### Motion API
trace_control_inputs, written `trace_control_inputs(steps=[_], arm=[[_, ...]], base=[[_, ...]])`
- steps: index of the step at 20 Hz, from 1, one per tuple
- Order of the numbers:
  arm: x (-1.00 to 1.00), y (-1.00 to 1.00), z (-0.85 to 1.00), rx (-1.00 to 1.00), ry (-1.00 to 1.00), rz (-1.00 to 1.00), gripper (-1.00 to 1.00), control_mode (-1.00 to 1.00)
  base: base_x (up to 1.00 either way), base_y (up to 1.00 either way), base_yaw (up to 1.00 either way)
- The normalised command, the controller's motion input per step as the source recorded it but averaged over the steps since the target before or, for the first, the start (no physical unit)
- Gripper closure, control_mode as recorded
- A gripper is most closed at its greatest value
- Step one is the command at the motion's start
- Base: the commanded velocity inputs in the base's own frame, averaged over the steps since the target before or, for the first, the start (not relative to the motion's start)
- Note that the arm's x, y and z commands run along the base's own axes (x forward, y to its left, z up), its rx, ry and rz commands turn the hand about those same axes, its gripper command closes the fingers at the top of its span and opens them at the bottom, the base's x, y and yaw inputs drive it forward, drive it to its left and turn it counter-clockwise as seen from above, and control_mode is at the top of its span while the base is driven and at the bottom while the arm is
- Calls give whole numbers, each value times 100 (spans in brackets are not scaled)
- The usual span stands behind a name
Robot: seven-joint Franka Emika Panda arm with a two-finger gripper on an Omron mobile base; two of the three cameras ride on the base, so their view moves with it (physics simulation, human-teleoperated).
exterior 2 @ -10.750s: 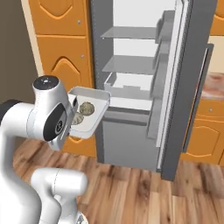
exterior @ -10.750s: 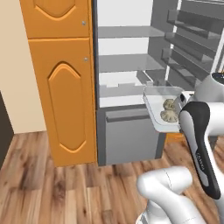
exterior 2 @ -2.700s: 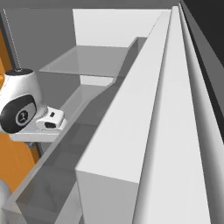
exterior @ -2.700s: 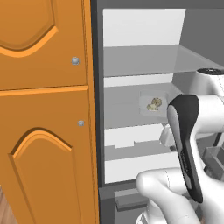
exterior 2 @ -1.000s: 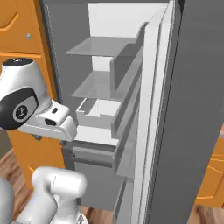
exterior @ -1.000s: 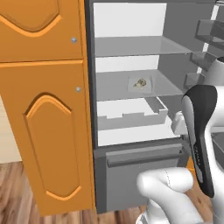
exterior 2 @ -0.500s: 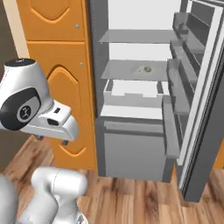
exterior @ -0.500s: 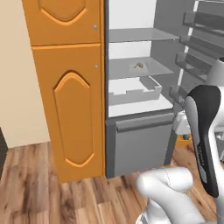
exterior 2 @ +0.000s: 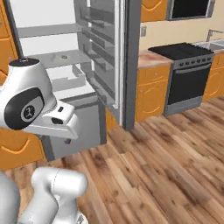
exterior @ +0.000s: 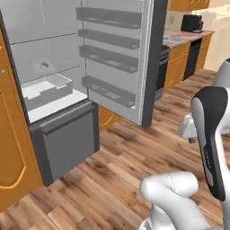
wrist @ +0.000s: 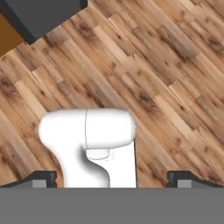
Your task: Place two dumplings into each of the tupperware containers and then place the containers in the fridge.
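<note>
The fridge [exterior: 27,49] stands open on the left, its door [exterior: 117,58] swung wide toward the room. On its middle shelf lies a tupperware container [exterior: 44,65], small and far off, with tan dumplings in it; the right base view shows that container [exterior 2: 64,56] too. My gripper [wrist: 113,179] hangs over the wooden floor, away from the fridge, pointing down. It is open, its two fingertips [wrist: 43,178] wide apart with nothing between them.
A pale drawer [exterior: 45,87] juts out under the shelf, above the grey bottom drawer [exterior: 67,134]. Orange cabinets flank the fridge. A black oven [exterior 2: 188,83] and a counter [exterior: 186,33] with a coffee machine lie to the right, across a stretch of wooden floor [exterior 2: 166,166].
The whole picture has shifted: the base has backed off and turned right, so the fridge now sits further left and the oven side of the kitchen shows. The gripper stays open.
</note>
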Motion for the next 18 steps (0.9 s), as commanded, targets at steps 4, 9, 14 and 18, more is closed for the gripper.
trace_control_inputs(steps=[4, 9, 14, 18], arm=[[0, 0, 0, 0, 0, 0, -100, 100], [0, 0, 0, 0, 0, 0, -100, 100], [0, 0, 0, 0, 0, 0, -100, 100], [0, 0, 0, 0, 0, 0, -100, 100]], base=[[-61, 7, -95], [-23, -1, -94], [-12, -17, -76], [12, -70, -11]])
